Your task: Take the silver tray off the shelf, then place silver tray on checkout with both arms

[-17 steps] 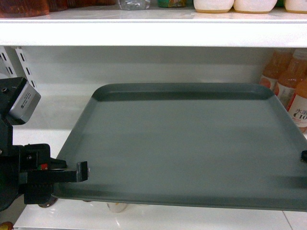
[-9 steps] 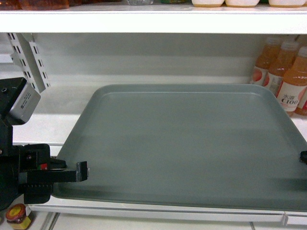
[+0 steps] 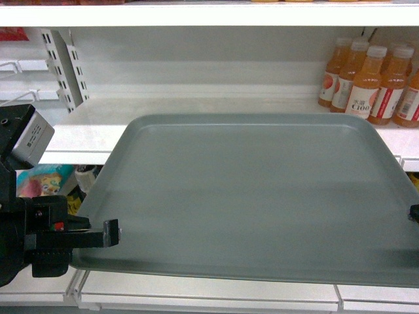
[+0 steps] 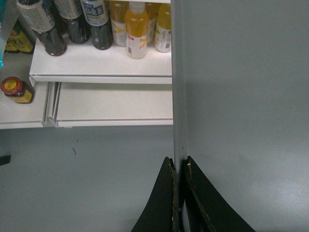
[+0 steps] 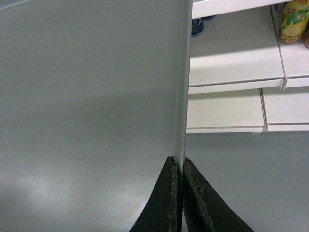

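From the head camera, white store shelving fills the background: a glossy shelf [image 3: 85,134] with perforated uprights at the left and a row of orange drink bottles [image 3: 366,82] at the right. The silver tray [image 3: 255,196], matte grey-green with rounded corners and a low rim, hangs level in front of that shelf, its far edge overlapping the board's front edge. The left end effector [image 3: 112,233] is clamped on the tray's near left rim, a small red light on its black housing. Of the right end effector [image 3: 414,212] only a black tip shows at the tray's right edge.

The left wrist camera looks along the tray's rim [image 4: 179,96], pinched between two narrow black fingers [image 4: 164,203]. Beyond lie a grey floor, lower white shelf boards, dark and yellow bottles [image 4: 136,29] and a small red-lidded jar [image 4: 14,90], largely hidden from the head.

The right wrist camera shows the opposite rim [image 5: 182,96] gripped likewise by scuffed black fingers [image 5: 166,203], above more white boards and grey floor, with a yellow-green package [image 5: 294,21] at the top corner.
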{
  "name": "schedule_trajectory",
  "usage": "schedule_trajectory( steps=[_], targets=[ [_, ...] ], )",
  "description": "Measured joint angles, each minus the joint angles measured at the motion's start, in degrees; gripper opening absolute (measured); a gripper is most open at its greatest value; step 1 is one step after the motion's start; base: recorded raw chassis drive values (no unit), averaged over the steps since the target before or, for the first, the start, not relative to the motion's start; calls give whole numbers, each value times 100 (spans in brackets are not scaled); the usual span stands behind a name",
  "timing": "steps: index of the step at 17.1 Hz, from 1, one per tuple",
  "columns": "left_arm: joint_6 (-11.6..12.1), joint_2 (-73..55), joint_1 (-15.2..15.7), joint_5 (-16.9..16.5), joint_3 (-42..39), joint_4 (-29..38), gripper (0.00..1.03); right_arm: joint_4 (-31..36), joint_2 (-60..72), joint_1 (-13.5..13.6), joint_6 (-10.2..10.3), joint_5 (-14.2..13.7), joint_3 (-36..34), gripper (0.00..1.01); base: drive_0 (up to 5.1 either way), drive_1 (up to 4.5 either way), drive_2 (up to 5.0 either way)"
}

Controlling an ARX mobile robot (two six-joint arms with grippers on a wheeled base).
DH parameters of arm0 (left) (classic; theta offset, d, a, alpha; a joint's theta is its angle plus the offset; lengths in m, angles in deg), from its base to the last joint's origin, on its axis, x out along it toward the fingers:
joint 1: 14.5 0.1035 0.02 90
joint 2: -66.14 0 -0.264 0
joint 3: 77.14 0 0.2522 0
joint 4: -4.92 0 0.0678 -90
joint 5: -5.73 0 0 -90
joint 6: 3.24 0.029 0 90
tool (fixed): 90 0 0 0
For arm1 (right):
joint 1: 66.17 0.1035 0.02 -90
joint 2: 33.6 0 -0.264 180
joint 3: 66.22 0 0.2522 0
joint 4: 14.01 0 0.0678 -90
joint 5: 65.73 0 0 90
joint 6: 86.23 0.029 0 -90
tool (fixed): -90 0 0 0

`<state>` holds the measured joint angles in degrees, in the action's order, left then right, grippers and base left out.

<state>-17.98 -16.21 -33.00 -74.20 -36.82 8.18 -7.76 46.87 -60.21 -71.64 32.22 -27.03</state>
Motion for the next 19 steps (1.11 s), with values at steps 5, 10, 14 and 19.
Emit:
schedule_trajectory(
  steps=[5, 10, 14, 19],
  targets=[
    [0, -2, 0, 0, 0, -4, 3, -26, 4, 0, 2, 2, 0, 2, 10, -419, 439],
    [0, -2, 0, 0, -2, -13, 3, -28, 2, 0, 4, 2, -2, 2, 12, -417, 441],
    [0, -2, 0, 0, -2, -13, 3, -22, 2, 0, 2, 4, 0, 2, 8, -421, 436],
    [0, -2, 0, 0, -2, -22, 3, -31, 2, 0, 2, 4, 0, 2, 1, -427, 430]
  ],
)
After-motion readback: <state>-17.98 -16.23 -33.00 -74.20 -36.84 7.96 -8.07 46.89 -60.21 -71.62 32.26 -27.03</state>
